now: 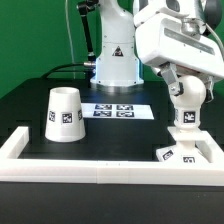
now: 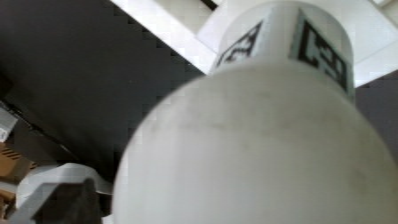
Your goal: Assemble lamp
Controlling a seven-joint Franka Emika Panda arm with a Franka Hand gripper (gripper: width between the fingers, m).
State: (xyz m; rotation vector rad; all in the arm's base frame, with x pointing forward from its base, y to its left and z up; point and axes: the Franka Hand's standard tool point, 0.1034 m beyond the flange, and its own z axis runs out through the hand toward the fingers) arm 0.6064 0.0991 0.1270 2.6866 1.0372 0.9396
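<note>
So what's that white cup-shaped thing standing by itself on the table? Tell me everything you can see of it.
The shade is a white, plastic-looking truncated cone, narrower at the top, standing upright on its wide end on the black table. A black-and-white square tag shows on its side. It stands alone toward the exterior view's left, touching only the table.

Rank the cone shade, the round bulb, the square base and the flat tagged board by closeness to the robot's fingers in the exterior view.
1. Bulb: gripped in the fingers, on the exterior view's right.
2. Base: directly beneath the bulb.
3. Marker board: mid-table, further toward the left.
4. Shade: farthest, at the exterior view's left.
</note>
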